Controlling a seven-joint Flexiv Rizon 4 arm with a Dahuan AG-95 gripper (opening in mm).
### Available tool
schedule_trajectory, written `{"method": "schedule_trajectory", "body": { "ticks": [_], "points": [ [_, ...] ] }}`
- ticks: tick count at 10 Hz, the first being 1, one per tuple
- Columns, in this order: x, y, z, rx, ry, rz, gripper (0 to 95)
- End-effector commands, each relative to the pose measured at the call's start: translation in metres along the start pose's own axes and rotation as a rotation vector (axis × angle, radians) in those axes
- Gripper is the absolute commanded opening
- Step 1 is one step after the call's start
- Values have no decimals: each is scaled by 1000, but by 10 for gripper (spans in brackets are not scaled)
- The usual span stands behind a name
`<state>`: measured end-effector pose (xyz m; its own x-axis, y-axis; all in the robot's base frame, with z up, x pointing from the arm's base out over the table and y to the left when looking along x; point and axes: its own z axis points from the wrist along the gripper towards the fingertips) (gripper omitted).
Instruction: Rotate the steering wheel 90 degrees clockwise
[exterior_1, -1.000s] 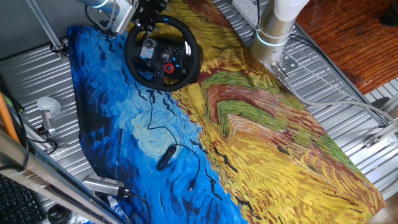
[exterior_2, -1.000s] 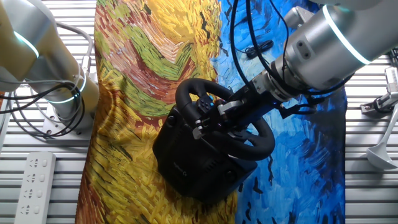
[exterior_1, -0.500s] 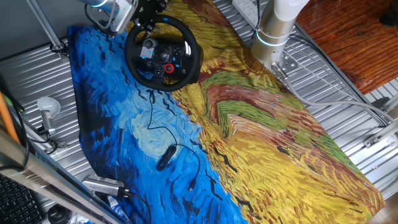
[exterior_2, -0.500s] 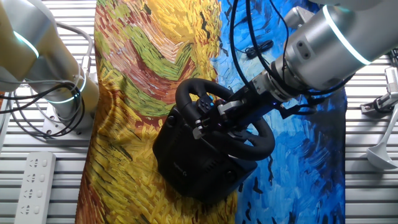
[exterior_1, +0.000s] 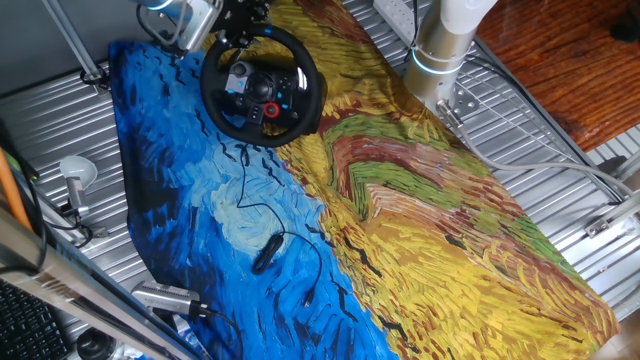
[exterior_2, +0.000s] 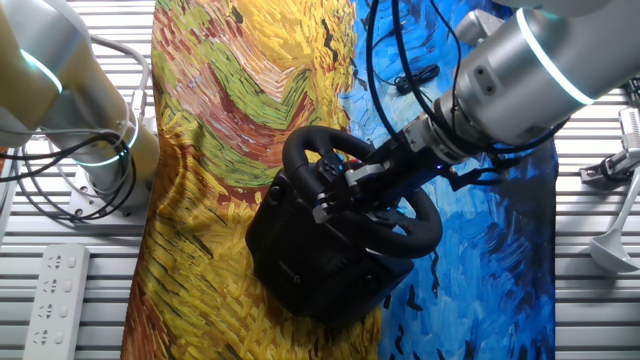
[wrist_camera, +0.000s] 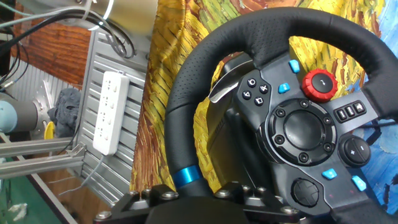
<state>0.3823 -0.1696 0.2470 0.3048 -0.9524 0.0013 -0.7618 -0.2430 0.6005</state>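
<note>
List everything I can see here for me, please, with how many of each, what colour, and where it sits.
steering wheel: one, black with a grey hub and a red button, where the blue and yellow of the cloth meet.
painted cloth: one, blue and yellow, spread over the table.
small oval device: one, black, on the blue part of the cloth, with a thin black cable.
power strip: one, white, on the metal table beside the cloth.
second robot arm: one, silver-grey with a glowing ring, standing off the yellow side of the cloth.
working arm: one, silver-grey, reaching in to the wheel.
gripper: one, black, at the wheel's rim; whether it is clamped cannot be made out.
</note>
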Motion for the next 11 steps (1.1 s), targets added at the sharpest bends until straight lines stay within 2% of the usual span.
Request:
{"method": "schedule_trajectory", "body": {
  "ticks": [1,2,8,11],
  "points": [
    [1,-1,0,-1,-7,23,190],
    [1,-1,0,-1,-12,34,0],
    [1,-1,0,-2,-17,52,0],
    [1,-1,0,3,-30,70,0]
  ]
}}
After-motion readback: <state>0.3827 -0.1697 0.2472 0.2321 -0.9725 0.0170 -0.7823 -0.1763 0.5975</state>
